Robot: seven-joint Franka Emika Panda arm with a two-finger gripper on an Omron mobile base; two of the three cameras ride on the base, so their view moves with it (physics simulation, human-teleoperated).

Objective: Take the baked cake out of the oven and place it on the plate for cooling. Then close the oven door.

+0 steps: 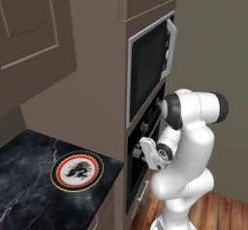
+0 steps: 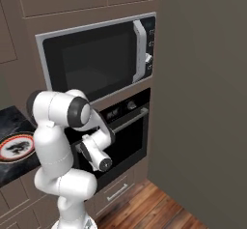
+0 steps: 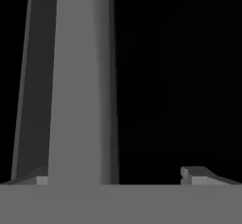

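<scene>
**Gripper open at the oven door handle, door shut**

While the cake can't be made out in any view, the oven [image 2: 126, 126] sits under the microwave [image 2: 99, 56] in the tall brown cabinet, and its door [image 2: 130, 138] looks closed, flush with the cabinet front. Silver bar handle [image 2: 129, 119] runs across the top of the door, just below the knobs [image 2: 131, 105].

Gripper [image 1: 137, 152] is right up against the oven front, at about handle height. Hand view: handle [image 3: 80, 83] shows as a wide grey bar running up the frame against black glass, sitting just inside one fingertip [image 3: 41, 178]; the other fingertip [image 3: 194, 175] is well off to the far side. Jaws spread wide, nothing gripped. Whether the near finger touches the bar, can't tell.

Plate [image 1: 77, 171] lies flat on the black marble counter [image 1: 24, 175] left of the oven, near the counter's right edge, with nothing on it. Red-gold rim, black figure in the white centre. In the right base view most of it shows left of the arm.

Wood floor [image 2: 154, 206] below, plain wall [image 2: 207, 78] right of the cabinet.
</scene>
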